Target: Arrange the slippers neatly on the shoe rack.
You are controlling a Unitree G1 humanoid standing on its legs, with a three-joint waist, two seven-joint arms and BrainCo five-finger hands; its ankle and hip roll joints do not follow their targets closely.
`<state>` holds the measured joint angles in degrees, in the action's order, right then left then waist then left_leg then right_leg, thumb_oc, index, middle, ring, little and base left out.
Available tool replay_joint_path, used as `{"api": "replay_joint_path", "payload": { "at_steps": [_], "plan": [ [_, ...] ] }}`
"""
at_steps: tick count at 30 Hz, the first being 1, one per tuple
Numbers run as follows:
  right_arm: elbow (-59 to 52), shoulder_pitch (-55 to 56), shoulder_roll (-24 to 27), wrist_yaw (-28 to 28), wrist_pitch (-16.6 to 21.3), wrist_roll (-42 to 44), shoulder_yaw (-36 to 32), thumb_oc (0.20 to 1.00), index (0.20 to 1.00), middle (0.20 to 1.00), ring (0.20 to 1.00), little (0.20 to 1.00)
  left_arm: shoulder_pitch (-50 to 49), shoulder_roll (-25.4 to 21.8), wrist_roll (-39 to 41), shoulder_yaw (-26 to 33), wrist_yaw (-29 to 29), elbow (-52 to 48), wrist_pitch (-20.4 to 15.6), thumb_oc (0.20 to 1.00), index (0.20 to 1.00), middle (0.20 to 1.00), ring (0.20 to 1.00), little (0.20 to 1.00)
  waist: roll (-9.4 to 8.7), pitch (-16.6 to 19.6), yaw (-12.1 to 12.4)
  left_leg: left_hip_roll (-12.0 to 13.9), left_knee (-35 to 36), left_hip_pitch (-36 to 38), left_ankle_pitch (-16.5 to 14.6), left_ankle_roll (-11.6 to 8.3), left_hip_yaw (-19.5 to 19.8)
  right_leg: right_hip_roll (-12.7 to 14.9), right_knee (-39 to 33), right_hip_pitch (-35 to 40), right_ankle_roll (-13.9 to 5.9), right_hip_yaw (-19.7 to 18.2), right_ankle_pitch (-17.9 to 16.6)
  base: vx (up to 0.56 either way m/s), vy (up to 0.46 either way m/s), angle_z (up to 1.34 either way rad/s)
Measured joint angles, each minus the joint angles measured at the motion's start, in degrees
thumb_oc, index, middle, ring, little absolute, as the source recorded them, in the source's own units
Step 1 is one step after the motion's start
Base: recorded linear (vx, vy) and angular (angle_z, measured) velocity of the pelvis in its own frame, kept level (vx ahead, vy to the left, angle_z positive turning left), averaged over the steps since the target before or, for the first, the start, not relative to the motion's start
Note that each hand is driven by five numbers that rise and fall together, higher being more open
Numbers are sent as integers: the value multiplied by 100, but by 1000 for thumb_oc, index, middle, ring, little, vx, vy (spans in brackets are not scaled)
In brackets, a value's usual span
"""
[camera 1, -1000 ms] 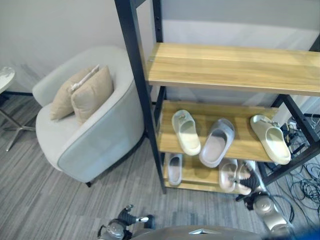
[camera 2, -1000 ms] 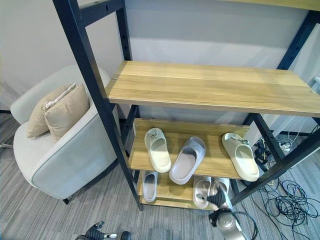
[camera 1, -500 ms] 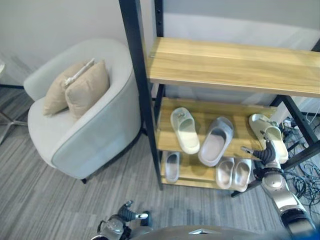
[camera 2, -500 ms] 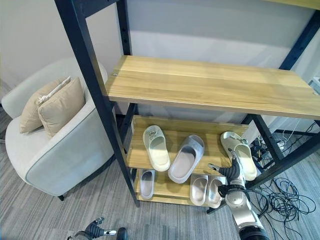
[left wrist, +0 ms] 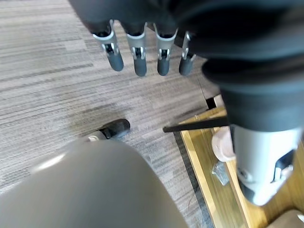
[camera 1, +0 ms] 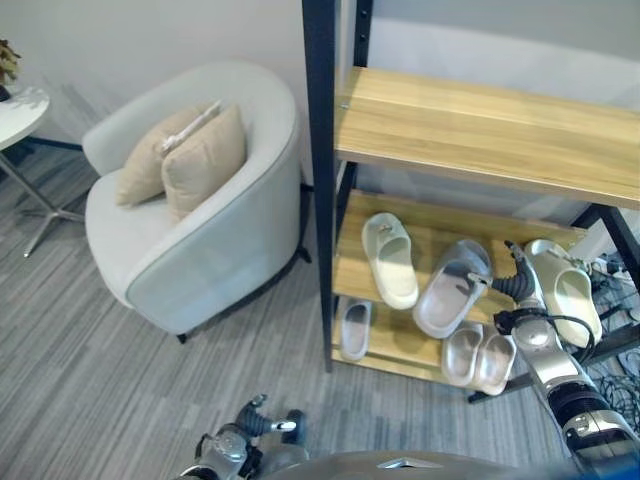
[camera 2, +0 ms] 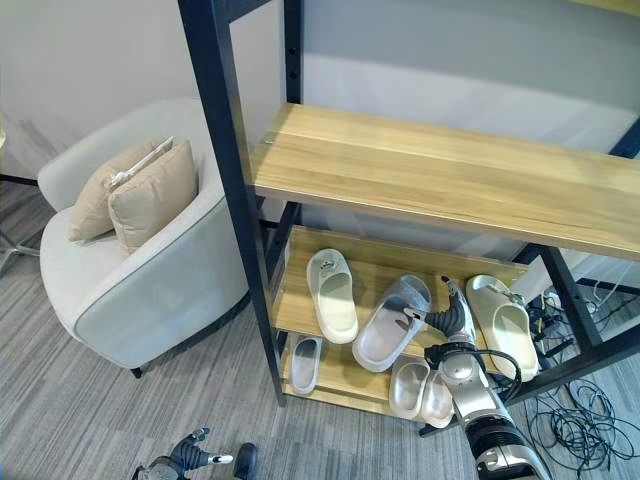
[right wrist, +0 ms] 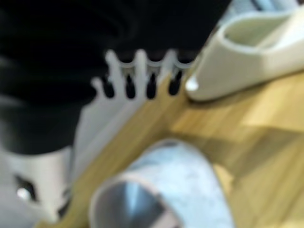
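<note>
right robot hand [camera 2: 455, 318] raised, seemingly open, beside grey slipper [camera 2: 390, 322]

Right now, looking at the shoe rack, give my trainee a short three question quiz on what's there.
1. True or false: the right hand has its fingers curled round the grey slipper.
2. How many slippers lie on the middle shelf?
3. The right hand reaches in between which two? A) grey slipper and right cream slipper; B) left cream slipper and grey slipper; C) armchair and rack post.

Key: 1 false, its fingers are straight and hold nothing. 2 three. 3 A.
</note>
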<state>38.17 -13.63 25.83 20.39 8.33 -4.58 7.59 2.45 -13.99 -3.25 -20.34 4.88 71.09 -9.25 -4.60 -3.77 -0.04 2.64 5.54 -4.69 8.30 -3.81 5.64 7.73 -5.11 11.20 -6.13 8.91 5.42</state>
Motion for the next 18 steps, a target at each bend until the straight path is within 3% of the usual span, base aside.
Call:
{"api": "replay_joint_path", "payload": {
  "at_steps": [5,6,7,8,9,11,12,14,18],
  "plan": [
    [731,-682,228,-7,-86,1,348,1000,1000,1000,1000,1000,53,10,-1,-1,1,-5,-7,1000,1000,1000,1000,1000,-8,2,86,-55,-1,-136,37,16,143,25,0,-57,-22,138,0,-13,24,16],
    [-65,-464,279,-144,-459,15,135,1000,1000,1000,1000,1000,101,21,10,46,2,-42,2,1000,1000,1000,1000,1000,-1,-11,79,-51,-11,-190,28,-4,164,26,0,-87,-29,158,5,-44,40,21],
    [-2791,844,419,-141,-313,-113,-189,1000,1000,1000,1000,1000,-44,21,36,60,19,-357,32,1000,1000,1000,1000,1000,112,-54,75,-53,-34,-340,80,-2,121,45,261,-374,-73,171,86,14,31,13],
    [-3503,1397,296,-226,142,-358,-205,1000,1000,1000,1000,1000,-163,30,46,309,9,-405,18,1000,1000,1000,1000,1000,87,-153,-37,-69,-35,-287,122,25,76,48,273,-355,-87,155,78,-2,49,-1],
    [-3610,1706,236,-262,209,-475,-144,1000,1000,1000,1000,1000,-166,8,73,348,27,-322,28,1000,1000,1000,1000,1000,67,-151,-78,-86,-35,-241,107,18,17,68,269,-328,-93,122,83,23,30,-16],
    [-3066,2910,-152,-352,178,-1210,-229,1000,1000,1000,1000,1000,-256,-24,96,574,52,-156,-16,1000,1000,1000,1000,1000,-51,-217,-305,-164,-27,-148,29,47,-68,166,258,-209,-114,100,91,-7,2,-22],
    [-2680,2933,-107,-421,73,-1352,-107,1000,1000,1000,1000,1000,-233,-35,90,559,47,-101,-16,1000,1000,1000,1000,1000,-62,-251,-416,-183,-29,-158,2,39,-106,200,224,-251,-118,73,89,-23,-15,-34],
    [-2221,2898,-99,-399,-11,-1489,-77,1000,1000,1000,1000,1000,-164,14,90,499,55,-65,-17,1000,1000,1000,1000,1000,21,-314,-553,-190,-3,-234,1,37,-189,236,71,-283,-184,8,-33,-24,-10,-27],
    [-1792,2685,-120,-229,-70,-1777,-18,1000,1000,1000,1000,1000,-114,127,94,404,126,-219,-96,1000,1000,1000,1000,1000,265,-459,-506,-150,-1,-276,-2,54,-213,224,-8,-338,-220,-20,-75,-7,4,-2]
  ]
}}
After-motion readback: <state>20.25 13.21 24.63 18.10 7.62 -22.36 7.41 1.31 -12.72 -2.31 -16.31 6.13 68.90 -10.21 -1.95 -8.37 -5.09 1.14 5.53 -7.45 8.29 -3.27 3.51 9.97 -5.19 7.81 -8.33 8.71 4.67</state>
